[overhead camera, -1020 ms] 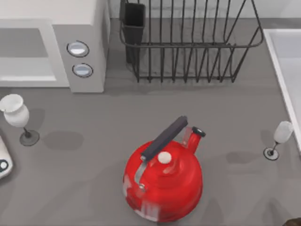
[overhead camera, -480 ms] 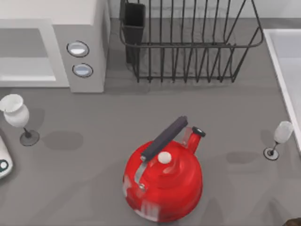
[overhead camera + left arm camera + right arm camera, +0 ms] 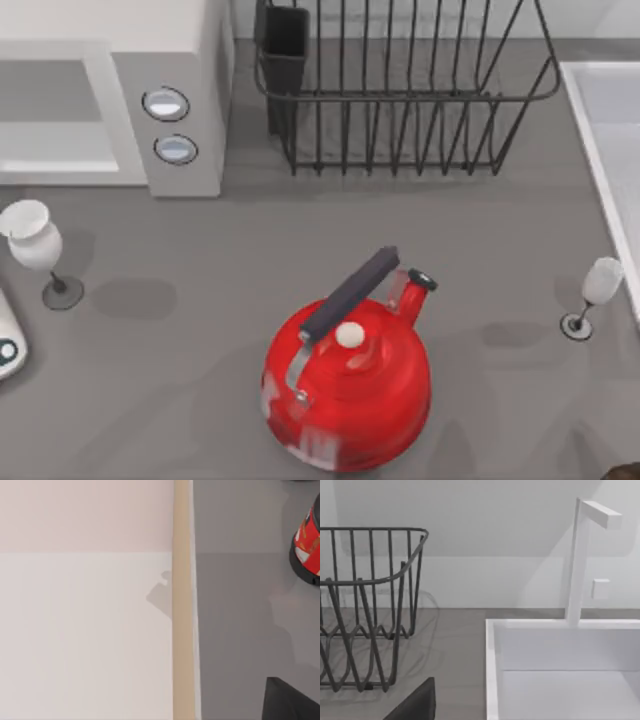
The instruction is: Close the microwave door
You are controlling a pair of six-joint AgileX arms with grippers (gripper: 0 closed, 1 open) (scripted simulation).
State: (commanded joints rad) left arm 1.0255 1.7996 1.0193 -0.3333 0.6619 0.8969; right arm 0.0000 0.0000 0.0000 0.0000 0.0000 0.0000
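Across the grey countertop point(image 3: 200, 330): red kettle point(image 3: 347, 395) near the front, wine glass point(image 3: 35, 250) at left, smaller glass point(image 3: 595, 295) at right, black dish rack point(image 3: 400, 90) at back, white sink point(image 3: 560, 670) at far right. Back left, microwave point(image 3: 170, 100) with cavity open, cropped by the edge. Grippers' jaws hidden, so can't tell.

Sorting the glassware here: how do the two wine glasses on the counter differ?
The left wine glass looks larger, with a rounder bowl, and stands near the microwave. The right wine glass looks smaller and slimmer, beside the sink. Both are pale, stemmed and dark-footed.
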